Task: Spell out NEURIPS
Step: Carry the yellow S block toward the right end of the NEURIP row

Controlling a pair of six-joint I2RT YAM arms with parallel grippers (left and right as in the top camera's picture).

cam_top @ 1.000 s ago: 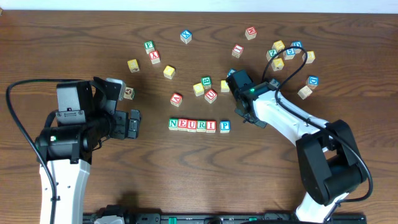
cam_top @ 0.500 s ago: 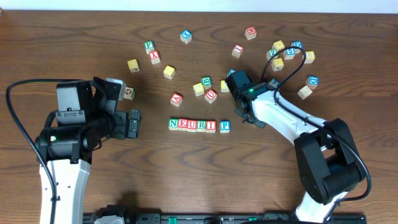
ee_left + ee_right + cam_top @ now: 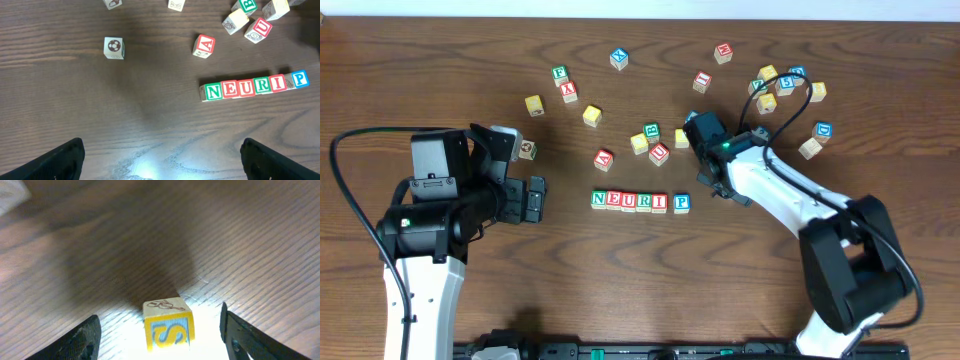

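Six cubes stand in a row reading NEURIP (image 3: pixel 640 201) at the table's middle, also shown in the left wrist view as the row NEURIP (image 3: pixel 255 86). The S cube (image 3: pixel 169 326), yellow-bordered with a yellow S on a pale face, stands on the wood to the right of the row's P end, hidden from overhead beneath my right gripper. My right gripper (image 3: pixel 160 330) is open around it, and neither finger touches it. To the left of the row, my left gripper (image 3: pixel 535 200) is wide open over bare wood, with nothing between its fingers (image 3: pixel 65 157).
Loose cubes lie behind the row: a red A (image 3: pixel 604 158), a red U (image 3: pixel 659 153), a green B (image 3: pixel 651 131). More sit at the back left (image 3: pixel 560 74), and a cluster lies at the back right (image 3: pixel 775 85). A soccer-ball cube (image 3: pixel 114 47) is near my left arm.
My right gripper's jaws have spread apart around the S cube, which stays on the table. Both arms have barely shifted.
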